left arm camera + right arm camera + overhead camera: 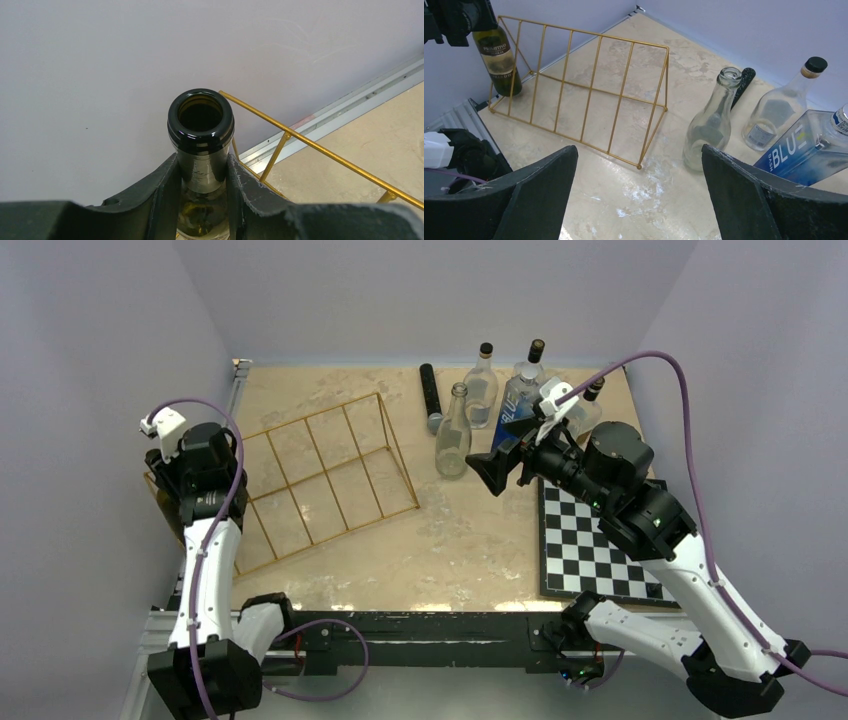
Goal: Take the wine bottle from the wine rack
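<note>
The wine rack (330, 475) of thin gold wire lies on the beige tabletop left of centre; it also shows in the right wrist view (589, 95) and the left wrist view (310, 145). The dark green wine bottle (499, 60) with a pale label stands nearly upright in the rack's far-left bay, behind the wires. My left gripper (202, 167) is shut on its neck just under the open mouth (200, 117). In the top view the left gripper (190, 480) hides the bottle. My right gripper (495, 472) is open and empty above the table right of the rack, also in its own view (639, 165).
A clear glass bottle (453, 435) stands just right of the rack. Behind it are a flask with a black cap (481, 390), a blue bottle (517, 405) and a black cylinder (431, 397). A chessboard (590, 550) lies at front right. A wall stands close on the left.
</note>
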Controlling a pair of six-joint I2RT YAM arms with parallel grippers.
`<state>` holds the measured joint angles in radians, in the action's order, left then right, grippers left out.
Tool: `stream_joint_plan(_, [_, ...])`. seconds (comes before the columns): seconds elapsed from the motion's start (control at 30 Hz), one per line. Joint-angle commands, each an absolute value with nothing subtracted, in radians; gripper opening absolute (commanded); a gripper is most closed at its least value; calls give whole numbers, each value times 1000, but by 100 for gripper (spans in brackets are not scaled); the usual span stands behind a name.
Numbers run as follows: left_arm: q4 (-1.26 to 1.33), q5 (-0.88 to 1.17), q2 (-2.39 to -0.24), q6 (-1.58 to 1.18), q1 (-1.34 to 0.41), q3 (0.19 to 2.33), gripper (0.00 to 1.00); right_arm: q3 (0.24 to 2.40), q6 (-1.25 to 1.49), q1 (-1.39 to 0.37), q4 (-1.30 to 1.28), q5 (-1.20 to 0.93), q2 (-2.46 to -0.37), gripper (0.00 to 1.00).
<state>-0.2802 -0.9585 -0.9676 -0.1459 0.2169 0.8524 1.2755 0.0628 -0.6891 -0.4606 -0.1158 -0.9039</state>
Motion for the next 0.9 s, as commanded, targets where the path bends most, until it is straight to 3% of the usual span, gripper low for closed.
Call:
stream_joint_plan(0.0, [-241, -1013, -898, -116, 197, 860, 0, 1280, 58, -693, -409, -91, -886, 99])
stream_joint_plan(0.87, [-360, -1004, -667, -65, 112, 896, 0, 1299, 84, -693, -431, -71, -884, 99])
